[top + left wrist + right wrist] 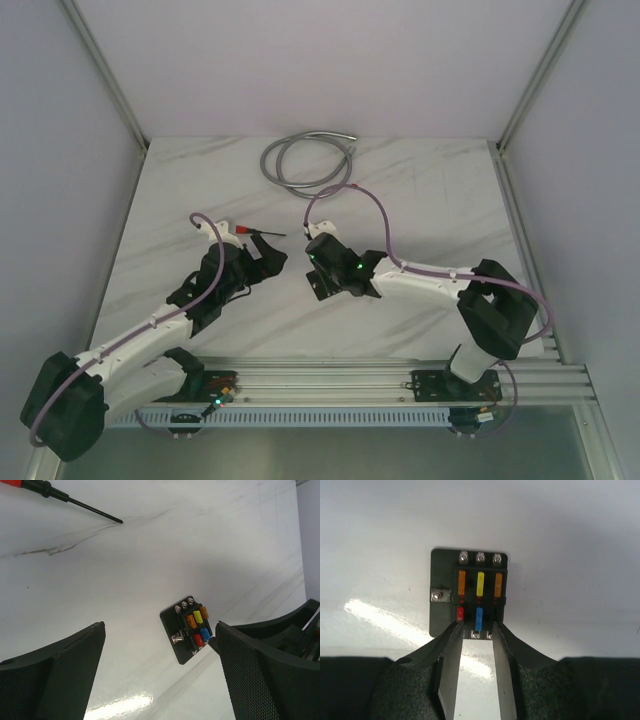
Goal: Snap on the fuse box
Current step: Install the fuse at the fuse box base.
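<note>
Fuse box [469, 595] lies flat near the middle of the bench [570, 530] — right end effector [476, 627] partly spread, tips at the box's near edge, pinching nothing. Left end effector [160, 630] spread wide — just beside the box.

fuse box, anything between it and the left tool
Nothing visible: the fuse box lies on bare table, framed by the left tool's open fingers. The screwdriver lies well aside; the right tool is at the box's edge.

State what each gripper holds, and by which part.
Left gripper: nothing. Right gripper: jaws parted at near edge of the black square plastic fuse box; grip cannot be told.
</note>
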You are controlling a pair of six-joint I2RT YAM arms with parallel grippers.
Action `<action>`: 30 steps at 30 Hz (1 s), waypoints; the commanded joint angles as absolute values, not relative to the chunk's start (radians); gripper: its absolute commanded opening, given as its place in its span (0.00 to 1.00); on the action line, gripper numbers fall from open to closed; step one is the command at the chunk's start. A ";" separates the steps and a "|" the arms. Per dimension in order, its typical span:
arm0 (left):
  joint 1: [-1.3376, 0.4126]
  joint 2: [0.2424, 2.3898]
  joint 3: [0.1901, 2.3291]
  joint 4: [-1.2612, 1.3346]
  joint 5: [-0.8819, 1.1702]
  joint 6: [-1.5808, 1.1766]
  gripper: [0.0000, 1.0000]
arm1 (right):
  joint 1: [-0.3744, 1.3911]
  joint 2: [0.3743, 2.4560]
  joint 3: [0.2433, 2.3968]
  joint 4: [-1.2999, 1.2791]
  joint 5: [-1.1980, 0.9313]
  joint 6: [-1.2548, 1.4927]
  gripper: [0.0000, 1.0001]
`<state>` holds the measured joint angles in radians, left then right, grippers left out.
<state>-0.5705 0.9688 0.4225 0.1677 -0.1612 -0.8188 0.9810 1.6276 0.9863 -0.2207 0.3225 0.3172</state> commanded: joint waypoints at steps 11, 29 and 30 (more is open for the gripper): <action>-0.565 0.957 0.418 0.158 -0.167 -0.824 1.00 | 0.926 1.661 1.097 -0.305 0.214 0.322 0.23; -0.563 0.974 0.425 0.158 -0.164 -0.821 1.00 | 0.925 1.754 1.133 -0.386 0.191 0.322 0.02; -0.563 0.974 0.425 0.158 -0.165 -0.821 1.00 | 0.925 1.759 1.135 -0.392 0.188 0.321 0.01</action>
<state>-0.5686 0.9703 0.4225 0.1642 -0.1612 -0.8188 0.9283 1.7187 1.1065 -0.3386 0.2054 0.3183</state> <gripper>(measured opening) 0.998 0.047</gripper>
